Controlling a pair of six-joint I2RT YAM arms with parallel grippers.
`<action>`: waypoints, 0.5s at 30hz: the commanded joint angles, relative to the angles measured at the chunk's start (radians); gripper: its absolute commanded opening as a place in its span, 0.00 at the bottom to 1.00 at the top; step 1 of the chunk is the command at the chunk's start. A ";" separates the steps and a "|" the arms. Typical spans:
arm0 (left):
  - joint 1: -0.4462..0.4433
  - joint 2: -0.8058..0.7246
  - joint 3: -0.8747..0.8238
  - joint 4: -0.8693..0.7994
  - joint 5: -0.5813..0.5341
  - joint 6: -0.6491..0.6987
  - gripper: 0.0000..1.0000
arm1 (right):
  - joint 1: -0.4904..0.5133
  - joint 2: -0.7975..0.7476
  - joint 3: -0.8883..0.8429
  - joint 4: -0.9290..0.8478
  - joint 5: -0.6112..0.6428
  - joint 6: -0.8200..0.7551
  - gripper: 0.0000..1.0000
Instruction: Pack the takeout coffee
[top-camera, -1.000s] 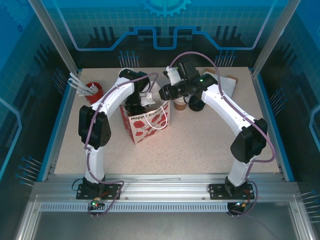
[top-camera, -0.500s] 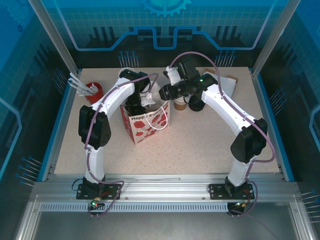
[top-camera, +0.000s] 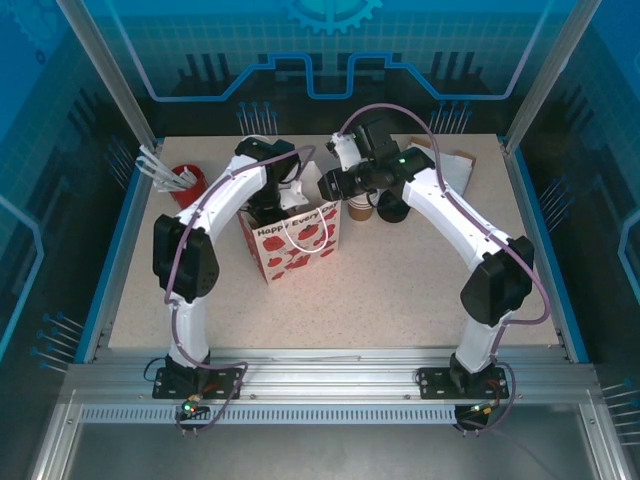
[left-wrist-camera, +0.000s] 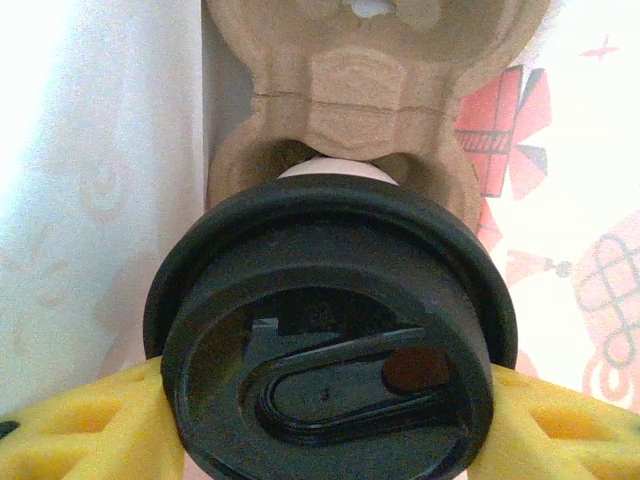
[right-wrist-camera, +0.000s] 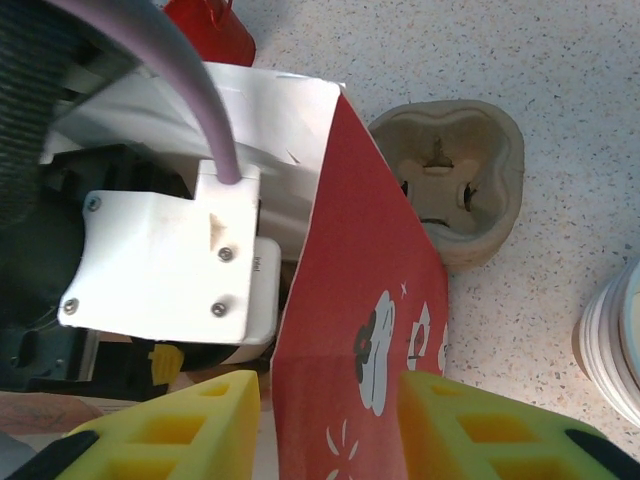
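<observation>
L hand (left-wrist-camera: 325, 440) grips takeout coffee (left-wrist-camera: 330, 330) by its sides, inside bag (top-camera: 300, 242), pulp carrier (left-wrist-camera: 375, 90) just ahead of it. R hand (right-wrist-camera: 330, 420) straddles bag wall; can't tell if clamped. Step, prob.: seating cup. Next: set it into carrier pocket, release w/o tipping.

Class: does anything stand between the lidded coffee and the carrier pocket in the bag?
Nothing visible does: the takeout coffee, between the left gripper's fingers, sits at the pulp carrier's pocket, inside the bag.
</observation>
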 joint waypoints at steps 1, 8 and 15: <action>-0.003 -0.052 0.012 0.008 -0.026 -0.018 0.52 | 0.001 0.019 0.027 -0.019 -0.014 0.006 0.43; -0.003 -0.040 0.015 0.001 -0.023 -0.012 0.51 | 0.002 0.024 0.030 -0.023 -0.013 0.006 0.42; 0.000 -0.013 0.031 -0.007 -0.008 -0.003 0.51 | 0.001 0.021 0.032 -0.025 -0.014 0.004 0.43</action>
